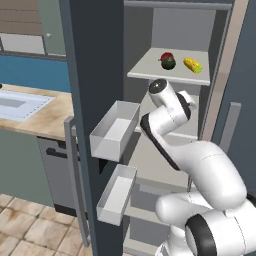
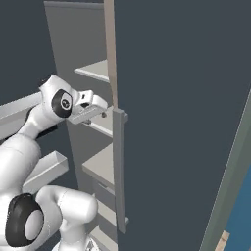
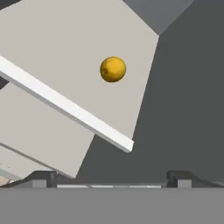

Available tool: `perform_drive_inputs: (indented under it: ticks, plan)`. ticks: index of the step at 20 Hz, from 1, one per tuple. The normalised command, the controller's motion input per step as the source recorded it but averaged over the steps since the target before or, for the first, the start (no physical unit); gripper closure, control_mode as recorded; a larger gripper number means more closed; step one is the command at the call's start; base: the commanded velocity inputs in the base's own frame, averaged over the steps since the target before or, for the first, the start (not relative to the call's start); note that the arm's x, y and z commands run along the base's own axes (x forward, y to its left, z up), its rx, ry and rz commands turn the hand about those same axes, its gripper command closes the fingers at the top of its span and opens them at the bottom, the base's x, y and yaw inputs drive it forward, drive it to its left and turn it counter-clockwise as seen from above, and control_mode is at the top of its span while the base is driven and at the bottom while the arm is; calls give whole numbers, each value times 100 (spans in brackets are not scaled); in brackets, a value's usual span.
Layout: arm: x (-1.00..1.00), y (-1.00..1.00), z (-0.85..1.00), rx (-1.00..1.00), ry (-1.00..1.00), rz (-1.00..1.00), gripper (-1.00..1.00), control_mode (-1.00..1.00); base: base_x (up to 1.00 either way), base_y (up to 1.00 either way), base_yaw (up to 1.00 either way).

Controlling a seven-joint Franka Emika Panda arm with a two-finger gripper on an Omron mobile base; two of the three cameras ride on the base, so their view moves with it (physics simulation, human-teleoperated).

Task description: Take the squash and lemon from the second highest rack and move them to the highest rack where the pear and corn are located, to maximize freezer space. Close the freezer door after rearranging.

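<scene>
**Reaching Into the Open Freezer**

Seen at centre of the left base frame: white arm (image 1: 170, 120) stretched toward the racks. At upper right, on the highest rack (image 1: 150, 67): pear (image 1: 168, 61) beside corn (image 1: 193, 65). In the hand view, lemon (image 3: 113, 69) lying alone on a pale shelf (image 3: 61, 57), upper centre. Below it, gripper (image 3: 112, 178) with fingertips spread wide, clutching nothing.

Wooden counter (image 1: 47, 117) left of fridge; two door bins (image 1: 115, 131) stacked; tiled floor (image 1: 30, 232) below.
</scene>
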Motion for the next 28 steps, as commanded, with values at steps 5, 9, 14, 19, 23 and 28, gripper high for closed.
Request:
perform_drive_inputs:
  ticks: [5,9,14,19,23,28]
  plan:
    - [45,-32,-40,-4,15,15,-100,-100,0,0,0]
    - [50,-28,-35,0,4,10,-100,-100,0,0,0]
    - [54,-10,-34,0,-1,0,-100,-100,0,0,0]
    - [54,-15,-30,5,0,0,-100,-100,0,0,0]
    - [55,-23,-18,8,0,0,-100,-100,0,0,0]
    - [45,-19,-14,13,0,-1,-100,-100,0,0,0]
